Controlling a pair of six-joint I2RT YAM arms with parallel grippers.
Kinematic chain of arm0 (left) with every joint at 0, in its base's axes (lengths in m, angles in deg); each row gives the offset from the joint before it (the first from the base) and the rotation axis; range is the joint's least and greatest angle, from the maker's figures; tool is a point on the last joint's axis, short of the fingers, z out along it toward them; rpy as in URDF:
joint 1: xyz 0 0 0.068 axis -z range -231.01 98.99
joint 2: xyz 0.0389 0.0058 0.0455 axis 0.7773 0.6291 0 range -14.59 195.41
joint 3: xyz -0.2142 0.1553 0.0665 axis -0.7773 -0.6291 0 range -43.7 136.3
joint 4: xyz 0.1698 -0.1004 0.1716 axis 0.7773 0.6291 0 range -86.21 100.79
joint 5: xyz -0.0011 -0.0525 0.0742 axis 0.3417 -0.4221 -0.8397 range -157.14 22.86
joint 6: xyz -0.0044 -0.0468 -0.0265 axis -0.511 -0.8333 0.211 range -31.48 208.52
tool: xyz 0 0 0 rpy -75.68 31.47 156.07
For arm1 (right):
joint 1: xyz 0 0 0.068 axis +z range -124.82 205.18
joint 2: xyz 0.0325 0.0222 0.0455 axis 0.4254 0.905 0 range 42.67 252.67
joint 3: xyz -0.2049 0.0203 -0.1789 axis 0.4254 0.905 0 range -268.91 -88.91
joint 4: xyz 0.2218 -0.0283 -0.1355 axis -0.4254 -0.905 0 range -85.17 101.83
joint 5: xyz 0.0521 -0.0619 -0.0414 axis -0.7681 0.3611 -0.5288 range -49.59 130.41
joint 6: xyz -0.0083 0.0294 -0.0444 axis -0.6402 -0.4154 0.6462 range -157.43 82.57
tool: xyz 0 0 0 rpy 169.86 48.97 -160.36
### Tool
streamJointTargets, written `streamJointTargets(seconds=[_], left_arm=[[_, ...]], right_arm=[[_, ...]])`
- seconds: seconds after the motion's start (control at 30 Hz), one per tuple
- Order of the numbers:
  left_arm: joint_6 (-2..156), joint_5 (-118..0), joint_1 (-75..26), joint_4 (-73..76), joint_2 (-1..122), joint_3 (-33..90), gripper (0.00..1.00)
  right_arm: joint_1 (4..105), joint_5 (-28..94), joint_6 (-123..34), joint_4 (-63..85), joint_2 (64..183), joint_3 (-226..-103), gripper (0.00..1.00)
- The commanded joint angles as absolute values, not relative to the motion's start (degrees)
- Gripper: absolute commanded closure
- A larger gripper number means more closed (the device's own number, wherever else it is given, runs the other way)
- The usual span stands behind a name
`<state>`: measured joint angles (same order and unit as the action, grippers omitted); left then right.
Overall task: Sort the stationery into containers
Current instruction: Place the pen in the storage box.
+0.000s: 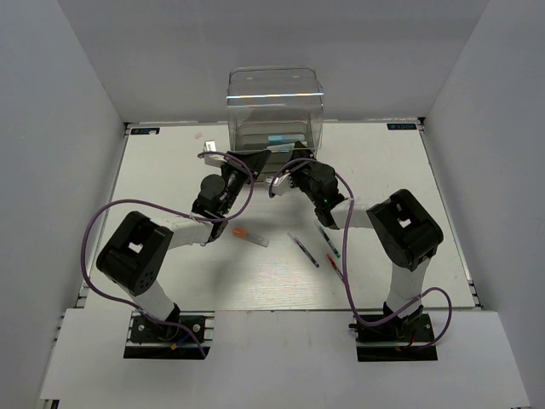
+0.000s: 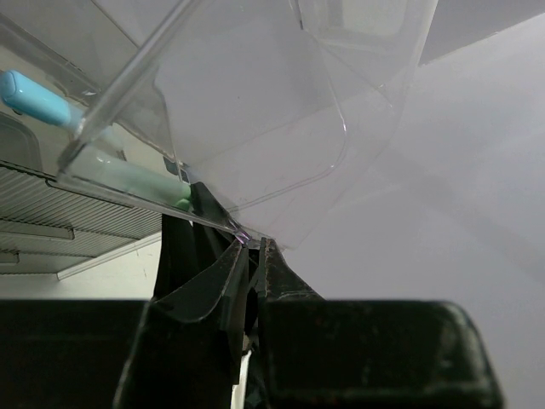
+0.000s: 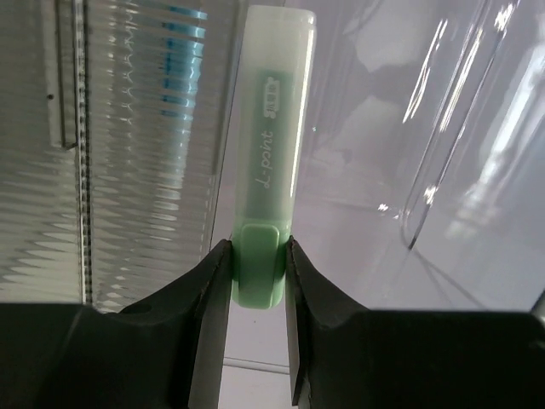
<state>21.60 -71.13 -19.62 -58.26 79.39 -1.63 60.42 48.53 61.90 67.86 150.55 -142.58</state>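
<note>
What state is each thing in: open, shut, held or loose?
Left end effector: shut on clear drawer's edge.
Right end effector: shut on mint-green highlighter.
Mint-green highlighter: held by its end.
Light-blue marker: inside organiser.
Orange-capped marker: loose on table.
Dark pen: loose.
Green pen: loose.
Red pen: loose.

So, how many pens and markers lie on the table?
4: an orange-capped marker near the left arm, then a dark pen, a green pen and a red pen by the right arm. The arms may hide others.
</note>
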Motion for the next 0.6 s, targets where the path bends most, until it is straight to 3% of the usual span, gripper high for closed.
streamJointTargets(seconds=[0.0,0.2,0.27,0.37,0.4,0.53,0.57], left_arm=[[22.0,-70.7,-19.5,-60.5,78.3,-0.5,1.0],[22.0,-70.7,-19.5,-60.5,78.3,-0.5,1.0],[22.0,-70.7,-19.5,-60.5,78.3,-0.5,1.0],[22.0,-70.7,-19.5,-61.0,78.3,-0.5,1.0],[22.0,-70.7,-19.5,-61.0,78.3,-0.5,1.0],[22.0,-70.7,-19.5,-61.0,78.3,-0.5,1.0],[22.0,-70.7,-19.5,-61.0,78.3,-0.5,1.0]], right_arm=[[60.1,47.1,68.6,65.9,149.9,-144.5,1.0],[60.1,49.5,70.1,59.8,149.6,-146.5,0.99],[60.1,50.0,70.0,58.9,149.7,-146.8,0.91],[60.1,50.8,69.5,58.2,149.5,-147.3,0.9],[60.1,50.9,68.8,58.5,149.5,-147.4,0.87],[60.2,49.5,67.3,62.6,148.4,-145.5,0.6],[60.2,48.8,66.2,62.5,148.1,-145.3,0.6]])
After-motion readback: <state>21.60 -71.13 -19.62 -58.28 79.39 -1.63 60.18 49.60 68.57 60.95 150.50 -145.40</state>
